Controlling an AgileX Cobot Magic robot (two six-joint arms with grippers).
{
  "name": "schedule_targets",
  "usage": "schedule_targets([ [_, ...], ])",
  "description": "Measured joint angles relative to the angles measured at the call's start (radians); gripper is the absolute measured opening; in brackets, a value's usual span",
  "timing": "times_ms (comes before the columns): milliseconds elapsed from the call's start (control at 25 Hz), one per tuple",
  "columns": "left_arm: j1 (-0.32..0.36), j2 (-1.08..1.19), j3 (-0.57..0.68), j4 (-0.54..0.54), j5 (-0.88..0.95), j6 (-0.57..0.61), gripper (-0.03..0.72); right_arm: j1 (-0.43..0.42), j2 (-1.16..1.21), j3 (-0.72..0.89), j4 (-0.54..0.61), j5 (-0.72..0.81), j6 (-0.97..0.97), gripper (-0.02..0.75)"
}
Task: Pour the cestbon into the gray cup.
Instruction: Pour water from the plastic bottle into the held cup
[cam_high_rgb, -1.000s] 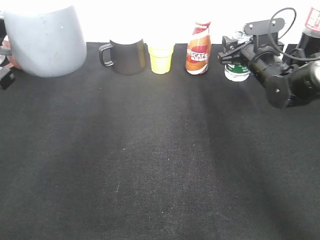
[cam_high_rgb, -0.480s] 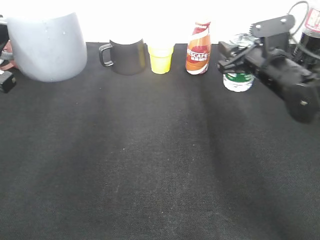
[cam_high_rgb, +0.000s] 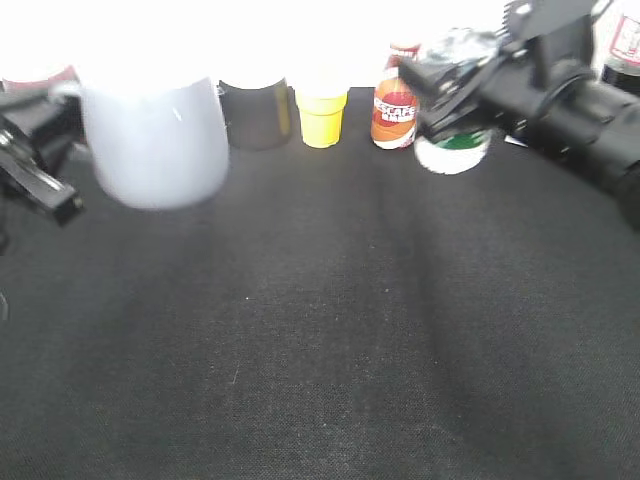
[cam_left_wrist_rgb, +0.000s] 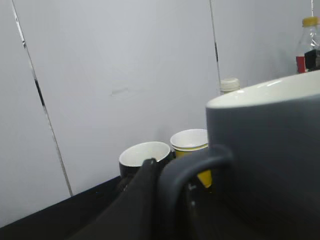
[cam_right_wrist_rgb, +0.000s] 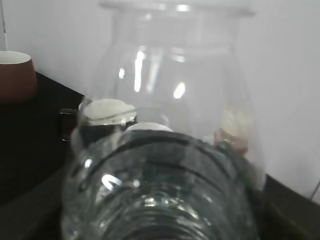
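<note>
The gray cup (cam_high_rgb: 155, 140) hangs above the black cloth at the left. My left gripper (cam_high_rgb: 42, 165) is shut on its loop handle. In the left wrist view the cup (cam_left_wrist_rgb: 270, 160) fills the right side, and one finger (cam_left_wrist_rgb: 149, 186) presses against the handle. The cestbon (cam_high_rgb: 452, 120), clear with a green label, is held off the table at the back right and leans left. My right gripper (cam_high_rgb: 450, 78) is shut on it. In the right wrist view the cestbon (cam_right_wrist_rgb: 165, 150) fills the frame and hides the fingers.
Along the back edge stand a black mug (cam_high_rgb: 255, 112), a yellow paper cup (cam_high_rgb: 322, 115) and an orange-brown Nescafe bottle (cam_high_rgb: 395, 98). A dark cola bottle (cam_high_rgb: 625, 40) is at the far right. A reddish mug (cam_right_wrist_rgb: 15, 75) stands at the far left.
The left gripper has carried the gray cup right, toward the middle. The right gripper has lifted the cestbon off the table and moved it left and up.
</note>
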Motion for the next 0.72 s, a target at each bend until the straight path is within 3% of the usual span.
schedule_targets([
  [200, 0.0, 0.01, -0.05, 0.078, -0.004, -0.014, 0.072, 0.076, -0.041, 0.001, -0.022, 0.018, 0.001, 0.504],
  [440, 0.0, 0.01, -0.07, 0.152, -0.013, -0.032, 0.072, 0.087, -0.147, -0.042, -0.12, 0.157, 0.043, 0.504],
  [600, -0.067, 0.011, -0.11, 0.175, -0.012, -0.038, 0.072, 0.173, -0.148, -0.106, -0.156, 0.246, 0.057, 0.504],
  [720, -0.077, 0.015, -0.119, 0.191, -0.015, -0.039, 0.072, 0.184, -0.148, -0.115, -0.187, 0.296, 0.054, 0.504],
])
